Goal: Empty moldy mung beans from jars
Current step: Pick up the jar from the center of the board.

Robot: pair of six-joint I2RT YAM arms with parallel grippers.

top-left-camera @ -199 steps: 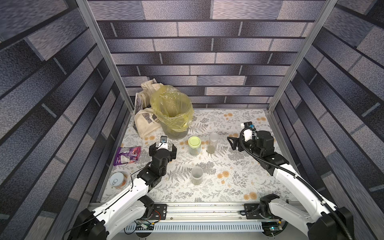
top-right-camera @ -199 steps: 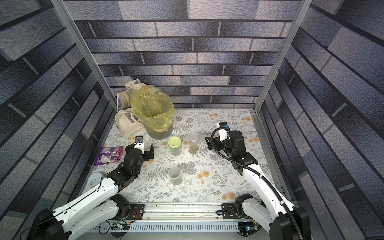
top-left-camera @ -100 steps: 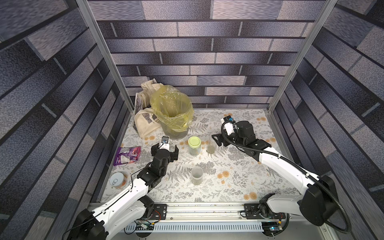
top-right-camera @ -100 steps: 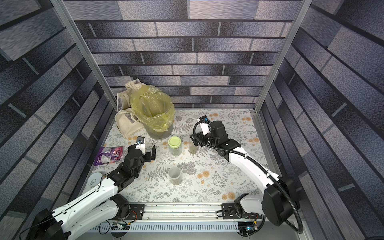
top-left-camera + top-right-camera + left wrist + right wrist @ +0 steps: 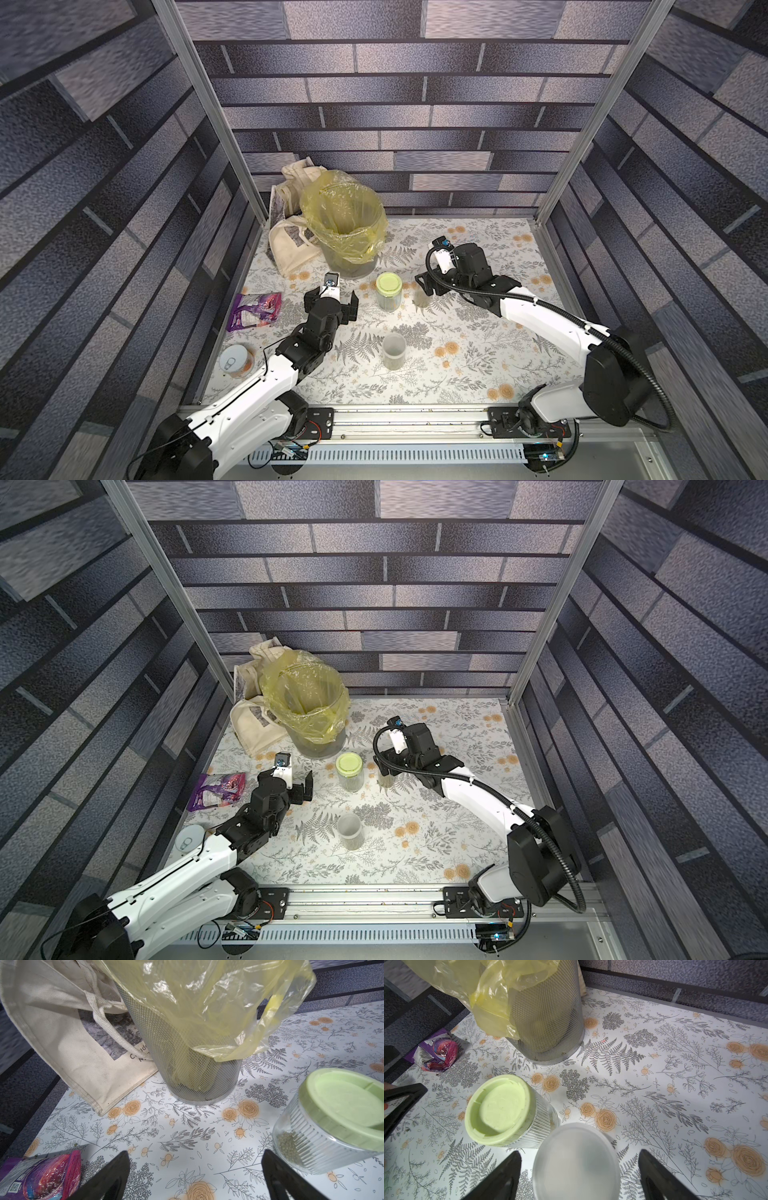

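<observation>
Your right tool is straddling the tall slim jar, jaws apart; your left tool is hovering, spread wide.

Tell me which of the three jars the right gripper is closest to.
The tall slim jar beside the green-lidded jar: the right gripper straddles it, jaws open and not touching. The short jar stands alone, farther away.

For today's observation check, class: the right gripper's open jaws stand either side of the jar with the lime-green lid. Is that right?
Not quite. The right wrist view shows the right gripper with its open jaws either side of the slim jar, which has a frosted white lid. The lime-green-lidded jar stands beside it, outside the jaws.
</observation>
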